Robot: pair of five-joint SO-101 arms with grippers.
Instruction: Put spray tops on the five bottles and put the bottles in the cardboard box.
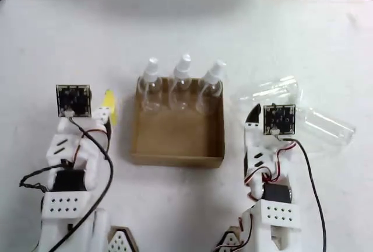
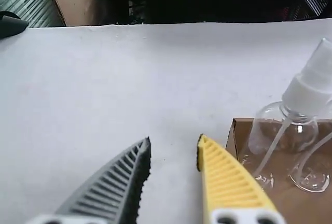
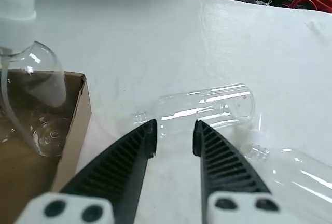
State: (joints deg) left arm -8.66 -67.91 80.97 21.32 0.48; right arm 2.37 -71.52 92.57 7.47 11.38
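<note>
Right gripper (image 3: pixel 174 133) hovering, jaws apart, just short of uncapped clear bottle (image 3: pixel 207 103) lying sideways on table (image 1: pixel 303 36) beside cardboard box (image 1: pixel 175 158). Bottle looking light, slick, likely rolling and squashing; gripping mid-body, gently, seeming best. Left gripper (image 2: pixel 174 149) hanging spread too.

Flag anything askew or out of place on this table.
Two bottles lie on their sides on the table right of the cardboard box, with no spray tops: one bottle just ahead of the right gripper, the other bottle off to its right. The three capped bottles stand upright in the box.
</note>
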